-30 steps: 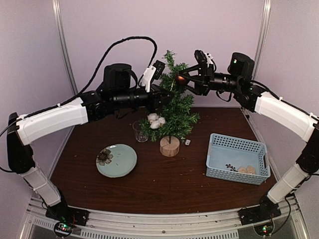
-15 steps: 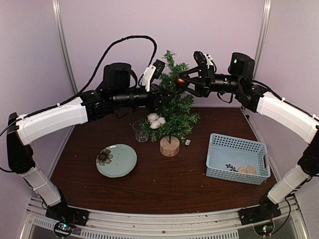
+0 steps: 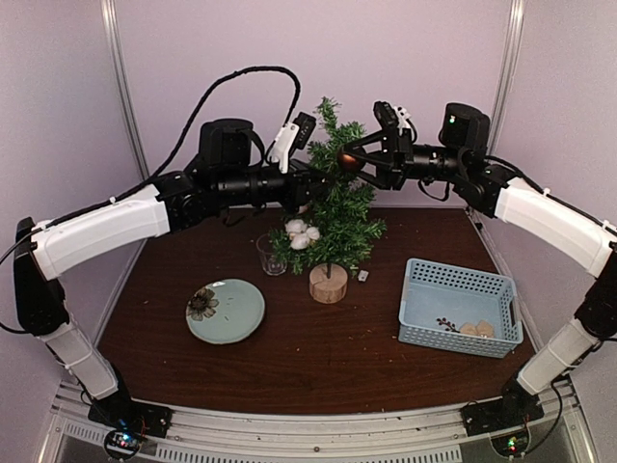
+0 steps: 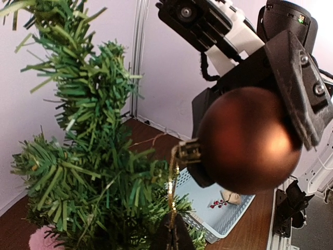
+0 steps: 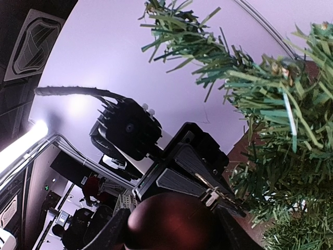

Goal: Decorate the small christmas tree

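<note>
The small christmas tree (image 3: 339, 207) stands mid-table on its wooden stump base (image 3: 329, 284). Near its top, my right gripper (image 3: 349, 160) is shut on a brown-red ball ornament (image 3: 348, 162), which looms large in the left wrist view (image 4: 248, 140) and sits low in the right wrist view (image 5: 171, 224). A gold hanging string (image 4: 173, 190) runs from the ball's cap down to my left gripper (image 4: 174, 235), which is shut on it right beside the green branches (image 4: 88, 172). A white cotton ornament (image 3: 302, 232) hangs on the tree's lower left.
A drinking glass (image 3: 271, 255) stands left of the tree and a pale green plate (image 3: 241, 318) lies nearer the front. At the right, a blue basket (image 3: 424, 282) holds a red berry sprig and small wooden pieces. A small white piece (image 3: 362, 276) lies beside the stump.
Both grippers have shifted only slightly by the treetop, the ball nudging closer to the branches. Neither grip has changed.
</note>
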